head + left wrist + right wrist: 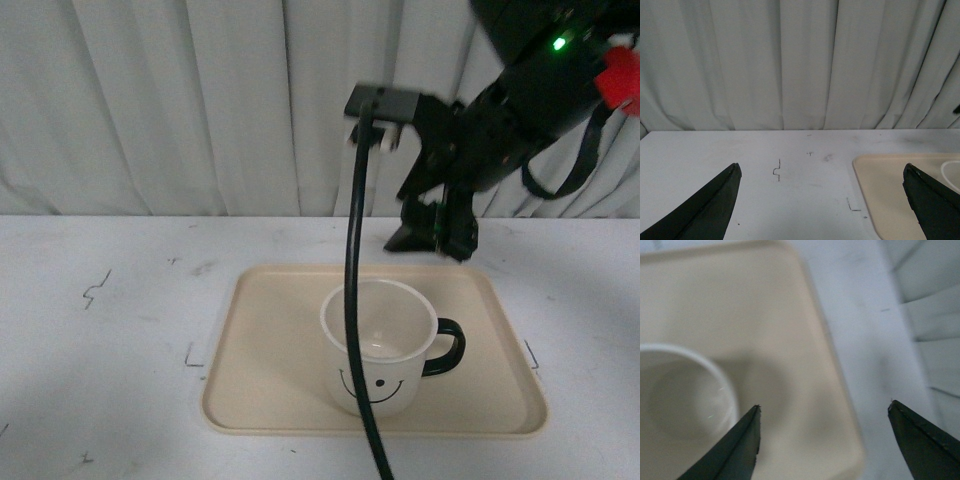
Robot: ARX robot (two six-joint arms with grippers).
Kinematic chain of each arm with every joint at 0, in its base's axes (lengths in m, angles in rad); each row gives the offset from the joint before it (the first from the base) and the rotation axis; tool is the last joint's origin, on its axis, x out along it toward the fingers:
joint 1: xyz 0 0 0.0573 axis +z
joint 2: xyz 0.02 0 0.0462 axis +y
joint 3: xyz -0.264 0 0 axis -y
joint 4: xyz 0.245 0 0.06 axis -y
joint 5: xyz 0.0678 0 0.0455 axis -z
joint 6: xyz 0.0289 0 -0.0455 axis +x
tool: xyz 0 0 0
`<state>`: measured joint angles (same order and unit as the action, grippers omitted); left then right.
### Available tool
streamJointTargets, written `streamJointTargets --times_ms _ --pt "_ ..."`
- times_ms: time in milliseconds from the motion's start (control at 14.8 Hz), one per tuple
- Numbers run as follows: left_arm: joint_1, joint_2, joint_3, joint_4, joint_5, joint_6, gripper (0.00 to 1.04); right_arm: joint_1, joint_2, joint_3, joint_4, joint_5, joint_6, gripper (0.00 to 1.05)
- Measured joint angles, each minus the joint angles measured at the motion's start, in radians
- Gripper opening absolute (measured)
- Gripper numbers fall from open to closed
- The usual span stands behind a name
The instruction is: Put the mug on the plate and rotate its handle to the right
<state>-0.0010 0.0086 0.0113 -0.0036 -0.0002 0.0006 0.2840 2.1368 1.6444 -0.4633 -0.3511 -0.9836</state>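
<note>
Right claw [433,238] spread, empty, held above the plate [270,350]. Left claw [821,172] spread, empty, over the bench [120,330]. Mug [385,350] is seen upright on the plate, handle [460,345] pointed right. Task judged complete; only arm withdrawal is called for.

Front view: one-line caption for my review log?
Mug upright on the plate, handle pointing right; right gripper open above the plate, holding nothing.
</note>
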Motion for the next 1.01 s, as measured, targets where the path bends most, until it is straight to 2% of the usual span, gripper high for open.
streamJointTargets --times_ms 270,472,607,675,810,877,944,1012 --pt "0.0 0.0 0.0 0.0 0.0 0.0 0.98 -0.006 -0.098 -0.082 0.142 0.012 0.064 0.91" --pt "0.0 0.0 0.0 0.0 0.0 0.0 0.98 -0.009 -0.129 -0.092 0.183 0.011 0.087 0.98" --pt "0.0 0.0 0.0 0.0 0.0 0.0 0.98 -0.01 -0.145 -0.092 0.241 0.025 0.115 0.99" --pt "0.0 0.0 0.0 0.0 0.0 0.0 0.98 -0.002 -0.161 -0.156 0.427 0.109 0.172 0.95" --pt "0.0 0.0 0.0 0.0 0.0 0.0 0.98 0.004 -0.17 -0.211 0.559 0.193 0.236 0.91" --pt "0.0 0.0 0.0 0.001 0.001 0.0 0.98 0.005 -0.193 -0.317 0.73 0.324 0.337 0.84" --pt "0.0 0.0 0.0 0.0 -0.001 0.0 0.98 -0.003 -0.243 -0.573 1.034 0.513 0.588 0.69" --pt "0.0 0.0 0.0 0.0 -0.001 0.0 0.98 -0.041 -0.293 -0.742 1.239 0.565 0.755 0.56"
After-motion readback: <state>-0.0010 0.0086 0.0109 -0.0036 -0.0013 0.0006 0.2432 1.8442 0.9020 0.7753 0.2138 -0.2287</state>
